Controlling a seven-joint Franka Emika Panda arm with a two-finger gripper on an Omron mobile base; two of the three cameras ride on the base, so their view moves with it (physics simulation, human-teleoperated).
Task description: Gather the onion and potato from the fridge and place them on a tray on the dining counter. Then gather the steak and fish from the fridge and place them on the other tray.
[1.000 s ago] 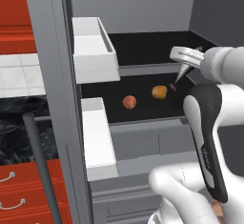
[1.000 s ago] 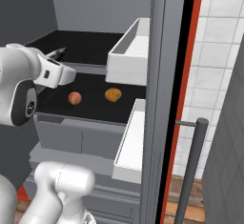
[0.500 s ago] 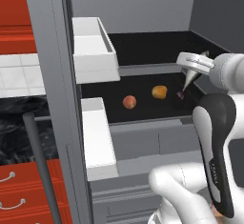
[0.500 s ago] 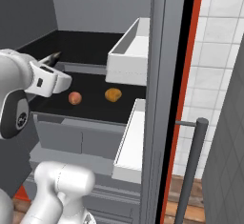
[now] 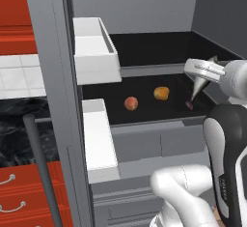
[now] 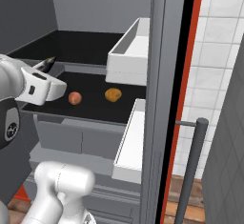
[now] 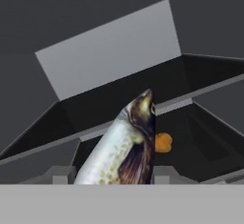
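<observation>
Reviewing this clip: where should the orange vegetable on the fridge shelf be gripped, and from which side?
Across its middle, coming in from the open front of the fridge: the orange vegetable is roundish, sits free on the black shelf apart from the reddish one, and another shelf overhead likely blocks a top approach.

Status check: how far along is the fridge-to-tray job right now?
Done: nothing I can confirm from these views. In hand: the jaws are shut on the fish, inside the open fridge. Left: a reddish round item and an orange one, likely the onion and potato, sit on the black shelf; the fish also has to reach a tray.
</observation>
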